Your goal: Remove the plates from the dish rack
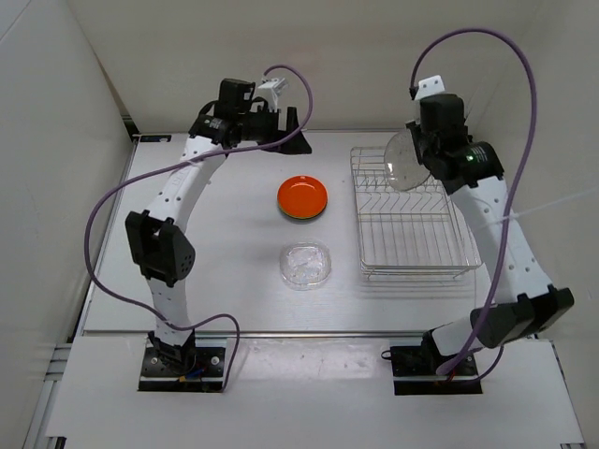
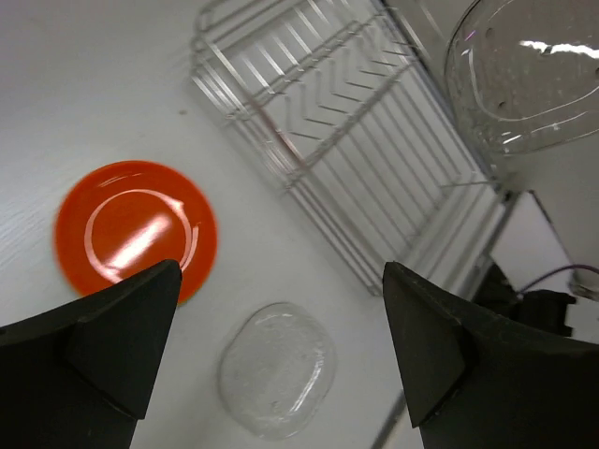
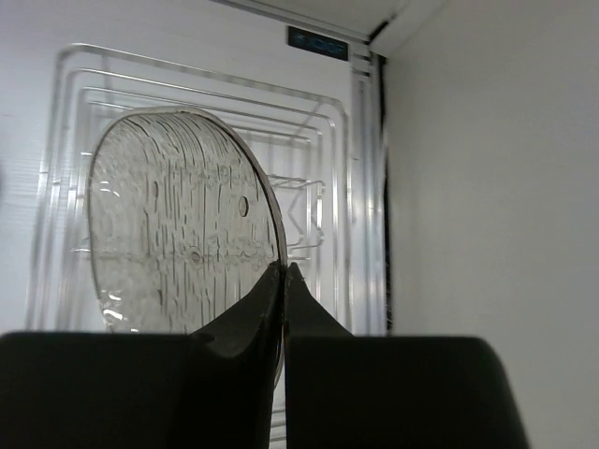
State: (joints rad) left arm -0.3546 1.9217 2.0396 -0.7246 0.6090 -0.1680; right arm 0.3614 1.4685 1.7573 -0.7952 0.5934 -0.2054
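The silver wire dish rack (image 1: 412,229) (image 2: 360,178) (image 3: 323,168) stands right of the table's middle. My right gripper (image 1: 423,161) (image 3: 284,271) is shut on the rim of a clear plate (image 1: 409,164) (image 3: 178,234) (image 2: 524,75), holding it on edge above the rack's far end. An orange plate (image 1: 302,196) (image 2: 136,229) lies flat on the table left of the rack. Another clear plate (image 1: 307,265) (image 2: 278,369) lies nearer the front. My left gripper (image 1: 290,126) (image 2: 281,346) hangs open and empty at the far side, above and apart from both plates.
White walls close in the table on the left, back and right. The table's front edge (image 1: 309,332) runs just ahead of both arm bases. Purple cables loop above each arm.
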